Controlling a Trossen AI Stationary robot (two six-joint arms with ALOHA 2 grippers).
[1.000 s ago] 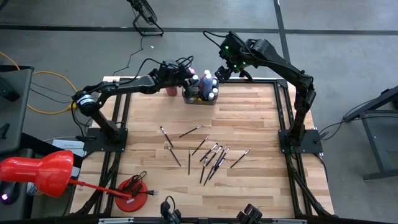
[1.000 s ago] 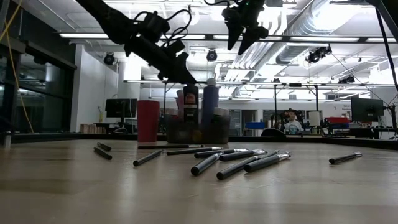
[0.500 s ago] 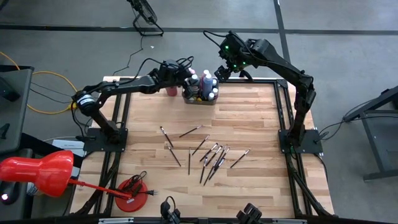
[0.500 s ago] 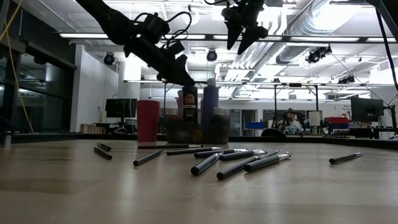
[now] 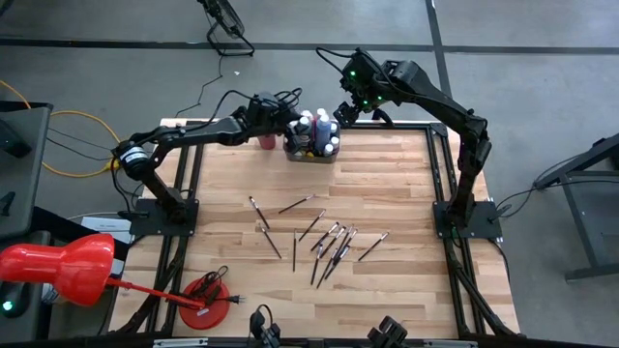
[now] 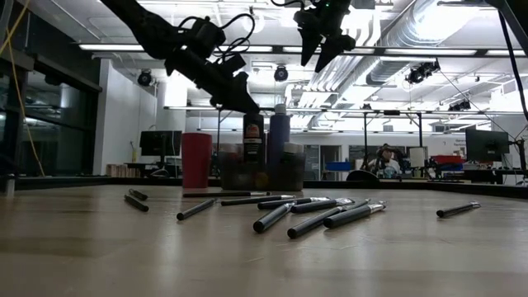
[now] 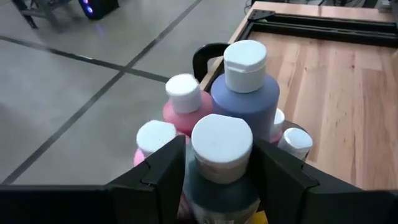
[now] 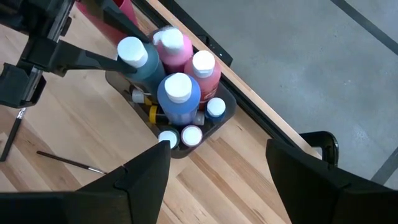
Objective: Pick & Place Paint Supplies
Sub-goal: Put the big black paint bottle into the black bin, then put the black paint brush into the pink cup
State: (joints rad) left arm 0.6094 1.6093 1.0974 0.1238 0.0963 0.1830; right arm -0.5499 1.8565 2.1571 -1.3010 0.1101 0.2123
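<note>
**Letting Go of the Dark Bottle**

The pink cup [image 5: 267, 141] stands at the far edge of the table [image 5: 387, 193], left of the middle. Just beside it, to the right, sits the grey tray [image 5: 311, 153], full of paint bottles [image 8: 180, 93] standing up close together.

The left gripper [image 7: 214, 177] is over the left end of the tray. Its fingers [image 7: 163, 168] stand on each side of a dark bottle with a white cap [image 7: 222, 140]. The jaws look a little spread, just off the bottle's sides, but I cannot tell for sure if they touch it. The bottle stands among the others, next to a tall blue bottle [image 7: 244, 93] and a pink bottle [image 7: 183, 102].

I think the step now is letting go. To do it well, the jaws should open wide enough to clear the cap, then the arm should lift straight up. A sideways pull could knock over the bottles close by.

The right gripper [image 8: 217, 168] hangs above the right end of the tray, jaws wide apart and holding nothing.

About ten paintbrushes [image 5: 334, 242] lie loose in the middle of the table, toward the near edge. They look like the next things to pick up.
</note>
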